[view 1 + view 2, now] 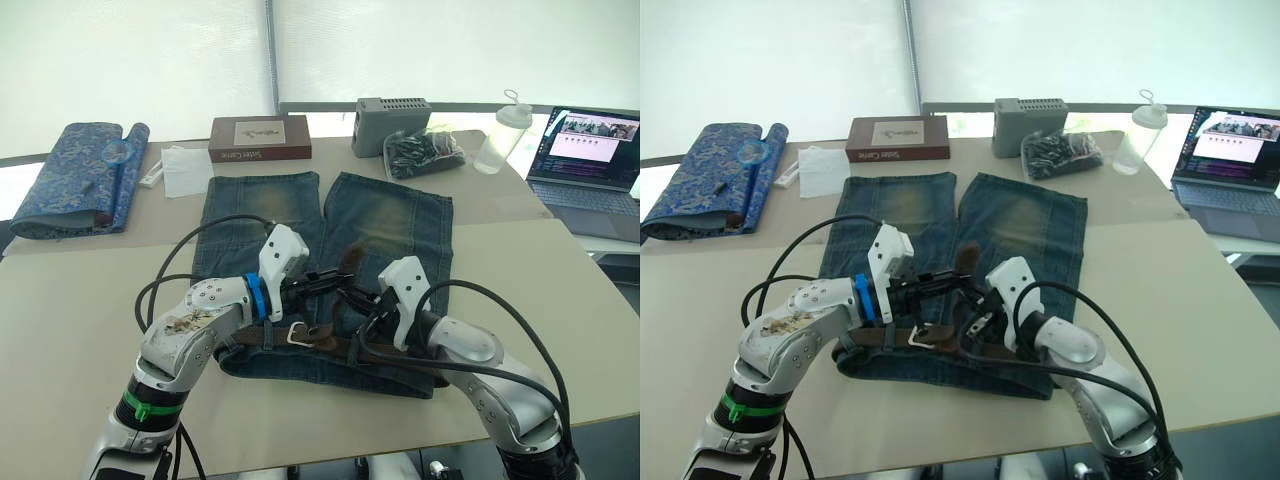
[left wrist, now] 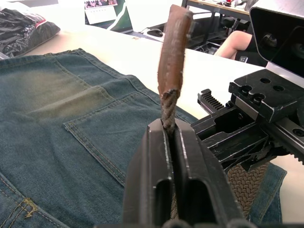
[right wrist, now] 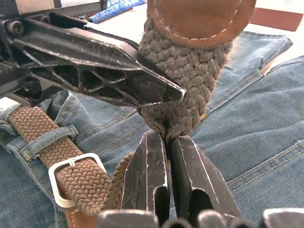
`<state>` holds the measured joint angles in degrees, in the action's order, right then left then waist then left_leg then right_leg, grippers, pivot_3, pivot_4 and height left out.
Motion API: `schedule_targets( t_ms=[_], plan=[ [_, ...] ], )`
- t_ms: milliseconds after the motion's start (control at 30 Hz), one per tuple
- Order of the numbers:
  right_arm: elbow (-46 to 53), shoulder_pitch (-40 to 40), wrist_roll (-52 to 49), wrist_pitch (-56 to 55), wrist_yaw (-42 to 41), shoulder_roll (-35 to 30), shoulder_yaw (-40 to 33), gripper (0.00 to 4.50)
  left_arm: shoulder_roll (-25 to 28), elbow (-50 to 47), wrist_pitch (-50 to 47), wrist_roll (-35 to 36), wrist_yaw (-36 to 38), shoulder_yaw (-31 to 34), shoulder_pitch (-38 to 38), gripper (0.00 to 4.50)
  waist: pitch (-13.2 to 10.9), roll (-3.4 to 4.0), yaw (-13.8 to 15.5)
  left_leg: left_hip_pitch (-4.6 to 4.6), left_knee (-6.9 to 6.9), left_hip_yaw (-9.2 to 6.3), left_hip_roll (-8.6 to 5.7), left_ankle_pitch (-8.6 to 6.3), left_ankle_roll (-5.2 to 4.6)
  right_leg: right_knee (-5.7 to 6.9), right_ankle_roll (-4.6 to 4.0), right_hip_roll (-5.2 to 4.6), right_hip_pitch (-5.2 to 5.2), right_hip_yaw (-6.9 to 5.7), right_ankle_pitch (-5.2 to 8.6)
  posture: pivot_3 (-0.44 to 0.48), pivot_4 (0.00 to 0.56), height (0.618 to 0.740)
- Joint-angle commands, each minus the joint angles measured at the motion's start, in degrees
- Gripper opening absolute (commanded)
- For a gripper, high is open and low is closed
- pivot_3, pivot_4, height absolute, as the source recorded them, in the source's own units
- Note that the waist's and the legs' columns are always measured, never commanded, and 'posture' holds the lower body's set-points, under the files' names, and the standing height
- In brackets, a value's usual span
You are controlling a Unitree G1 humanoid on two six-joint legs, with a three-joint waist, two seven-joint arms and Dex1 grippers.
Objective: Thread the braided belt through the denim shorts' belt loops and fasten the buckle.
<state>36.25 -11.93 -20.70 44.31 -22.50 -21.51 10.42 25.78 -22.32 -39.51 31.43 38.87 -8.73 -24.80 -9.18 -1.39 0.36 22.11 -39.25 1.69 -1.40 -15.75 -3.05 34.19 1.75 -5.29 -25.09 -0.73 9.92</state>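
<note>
The denim shorts (image 1: 300, 240) lie flat on the table, waistband toward me. The braided belt (image 3: 33, 126) runs along the waistband under a belt loop (image 3: 47, 140), and its silver buckle (image 1: 300, 333) rests near the middle. The belt's free end rises over the shorts, ending in a brown leather tip (image 2: 174, 47). My left gripper (image 1: 340, 285) is shut on that braided end just below the tip. My right gripper (image 1: 362, 305) is right beside it, shut on the same strand slightly lower (image 3: 171, 128).
Along the table's far side are a blue patterned folded cloth (image 1: 75, 175), white paper (image 1: 185, 170), a brown box (image 1: 258, 137), a grey box (image 1: 390, 125), a bag of dark items (image 1: 425, 150), a clear bottle (image 1: 500, 135) and a laptop (image 1: 590, 160).
</note>
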Motion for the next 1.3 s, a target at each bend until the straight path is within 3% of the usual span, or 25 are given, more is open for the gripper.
schedule_targets(
  t_ms=[33, 167, 333, 467, 600, 933, 1300],
  plan=[
    [2.0, -0.6, -2.5, 1.4, -2.5, -1.2, -0.4, 0.85, -0.6, -0.1, -0.3, 1.5, -1.6, 4.0, -0.1, 0.00, 0.0, 0.00, 0.0, 0.00, -0.02, 0.00, 0.00, 0.00, 0.00, 0.01, 0.00, 0.00, 0.00, 0.00, 0.00, 0.000, 0.150, 0.740],
    [3.8, 0.3, -8.7, 4.7, -6.7, -4.1, -4.0, 2.22, 1.4, 1.7, -2.2, 3.0, -0.9, 7.9, 0.4, 0.00, 0.0, 0.00, -0.1, 0.01, -0.07, -0.01, 0.02, 0.00, 0.00, 0.04, 0.00, 0.01, 0.00, -0.01, 0.00, 0.000, 0.150, 0.740],
    [4.6, 0.9, -11.3, 5.2, -11.5, -10.3, -5.1, 2.22, 12.9, 2.9, 3.3, -4.0, 6.9, 5.7, 3.7, 0.00, 0.0, 0.00, -0.4, -0.01, -0.06, 0.01, 0.02, 0.00, -0.01, 0.05, 0.00, 0.03, 0.00, -0.01, 0.00, 0.000, 0.150, 0.740],
    [2.7, 0.2, -3.5, 0.1, -14.0, -15.9, 2.1, 2.22, 22.1, 5.8, 12.1, -12.5, 12.4, 3.0, 5.5, 0.00, 0.0, -0.01, -0.4, -0.02, -0.07, 0.03, 0.02, 0.00, 0.00, 0.05, 0.00, 0.03, -0.01, -0.01, 0.01, 0.000, 0.150, 0.740],
    [-0.8, -1.7, 1.5, -4.9, -15.7, -15.9, 7.8, 2.22, 28.0, 10.7, 23.6, -21.1, 15.3, 1.7, 5.2, 0.00, 0.0, -0.04, -0.2, -0.01, -0.08, 0.05, 0.07, 0.00, 0.00, 0.00, 0.00, 0.04, -0.01, -0.04, 0.01, 0.000, 0.150, 0.740],
    [-11.4, -9.6, 11.9, -16.5, -18.9, -11.8, 15.3, 2.22, 29.7, 21.1, 43.8, -34.8, 17.0, -2.0, 3.0, 0.00, 0.0, -0.06, -0.2, 0.09, -0.09, 0.09, 0.08, -0.01, -0.02, -0.02, 0.00, 0.03, -0.09, -0.06, -0.01, 0.000, 0.150, 0.740],
    [-17.1, -12.5, 13.7, -18.1, -18.5, -3.9, 14.5, 2.22, 24.9, 18.4, 48.1, -41.0, 18.6, -6.3, -1.7, 0.00, 0.0, -0.06, 0.1, 0.20, -0.61, 0.12, 0.07, -0.11, -0.17, 0.28, 0.05, 0.00, -0.06, -0.06, -0.05, 0.000, 0.150, 0.740]
  ],
)
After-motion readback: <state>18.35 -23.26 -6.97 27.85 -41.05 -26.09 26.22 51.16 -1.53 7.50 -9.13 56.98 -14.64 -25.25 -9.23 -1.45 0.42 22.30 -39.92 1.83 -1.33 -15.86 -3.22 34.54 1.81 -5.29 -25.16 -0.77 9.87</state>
